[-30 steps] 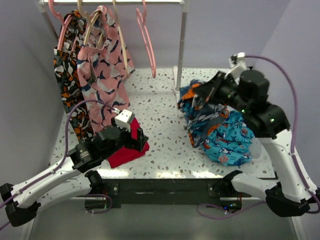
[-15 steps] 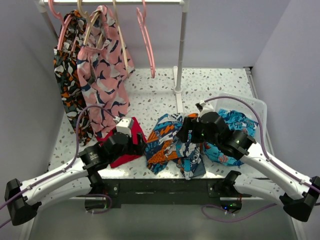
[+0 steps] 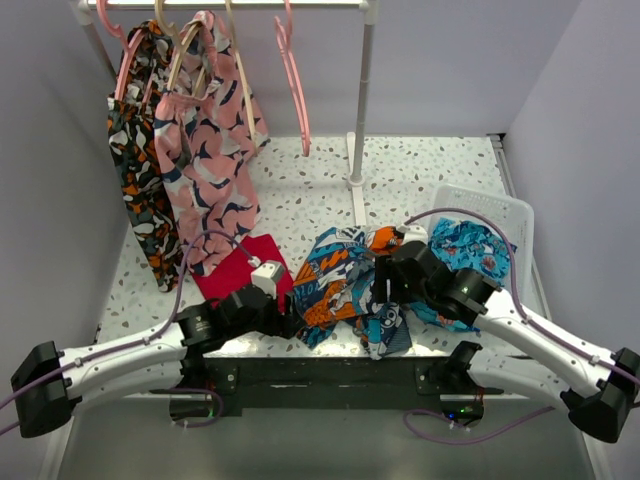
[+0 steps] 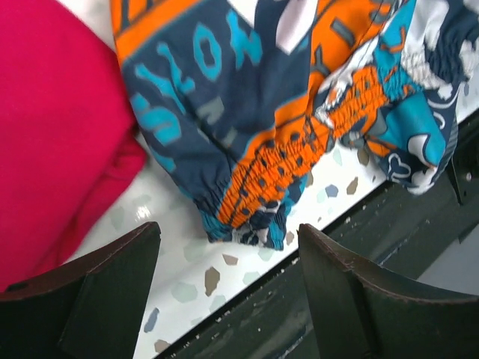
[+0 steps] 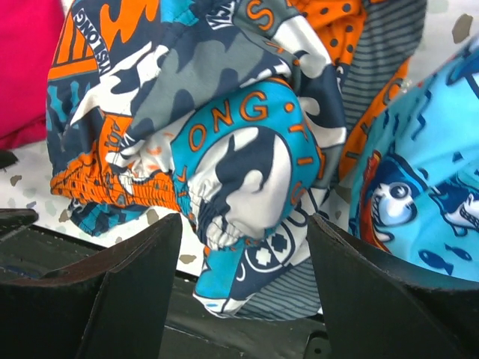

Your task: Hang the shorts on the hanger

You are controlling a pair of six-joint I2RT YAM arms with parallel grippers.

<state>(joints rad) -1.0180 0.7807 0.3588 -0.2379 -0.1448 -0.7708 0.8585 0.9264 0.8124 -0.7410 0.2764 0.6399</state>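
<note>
As the shorts lie at present: we find the shorts (image 3: 345, 285) bunched in a heap at the near edge of the table (image 3: 310, 190), between the red cloth (image 3: 240, 265) and the white basket (image 3: 520, 215), with one fold drooping over the front edge.
Hanger: the hanger (image 3: 241, 75) hangs on the rail (image 3: 330, 4) just to the right of the pink shorts (image 3: 205, 170) and well apart from the heap.
Step in hand: we judge it to be securing the heap at two points so it can be opened out; hanging is not yet begun.
Method advised: each arm should take the gathered orange band (image 4: 299, 164) near opposite ends and pinch one layer of edge, not a loose fold. The arms should then lift and draw apart until the fabric hangs flat.
Left gripper: in the left wrist view the left gripper (image 4: 224, 239) stands with its fingers wide apart and holds nothing. The gathered band lies just at the tips; we cannot tell whether they touch it.
Right gripper: the right gripper (image 5: 243, 224) is likewise spread wide over the heap. A skull-printed bulge of fabric sits between the fingers, unclamped, and contact cannot be confirmed.
Risk noted: the turquoise shorts (image 3: 470, 250) lie just beside the heap, touching its right side. A careless close by the right arm could, in our judgement, catch the wrong garment.
</note>
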